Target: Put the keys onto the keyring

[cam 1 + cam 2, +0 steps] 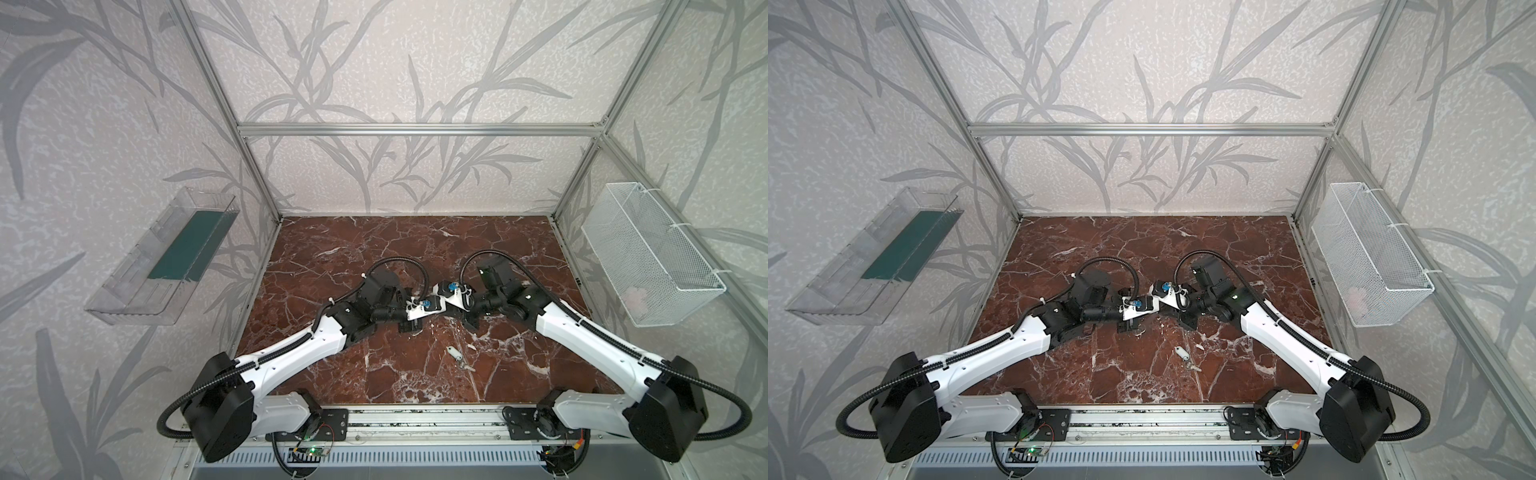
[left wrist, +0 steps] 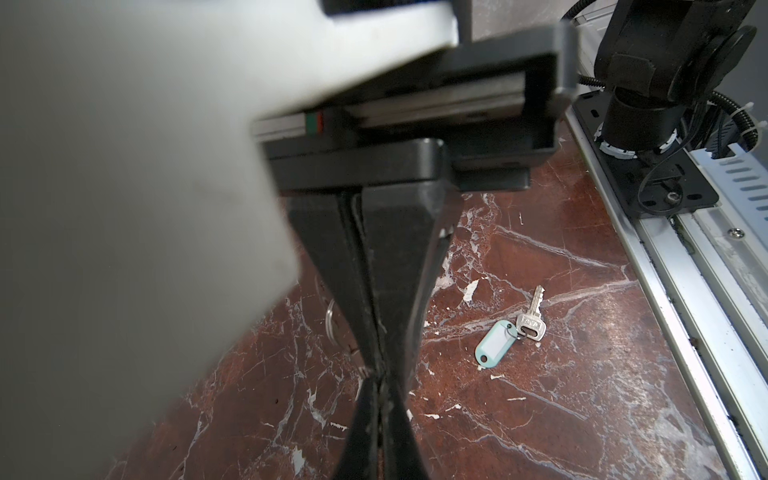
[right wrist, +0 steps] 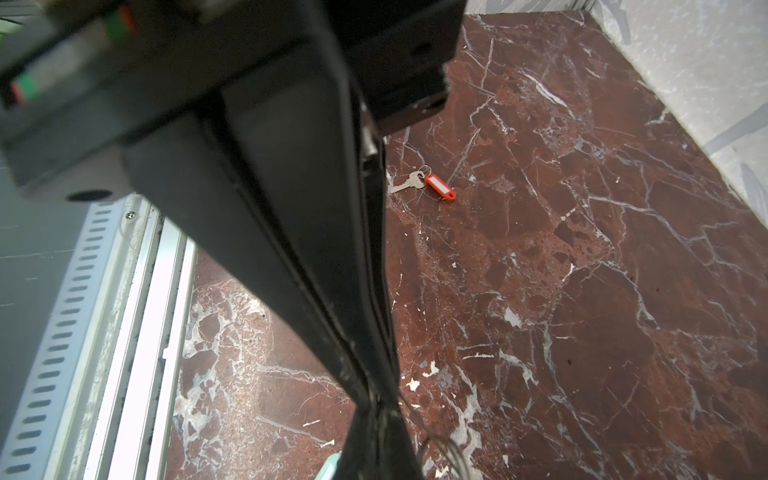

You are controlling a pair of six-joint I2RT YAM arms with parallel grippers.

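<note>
The left gripper points down with its fingers pressed together, the tips on the dark red marble tabletop. The keyring, a thin metal ring, shows as a short arc just beside these fingers, with the rest hidden behind them. I cannot tell whether it is touched or pinched.

The right gripper also points down. Its fingers meet at the tips on the marble, with only a thin slit between them higher up, and nothing can be seen held between them. In both top views the two grippers stand near each other at mid-table.

The pale-tagged key lies flat near the left fingers, towards the front rail, apart from both grippers. The red-tagged key lies flat on the marble, well apart from the right fingertips.
</note>
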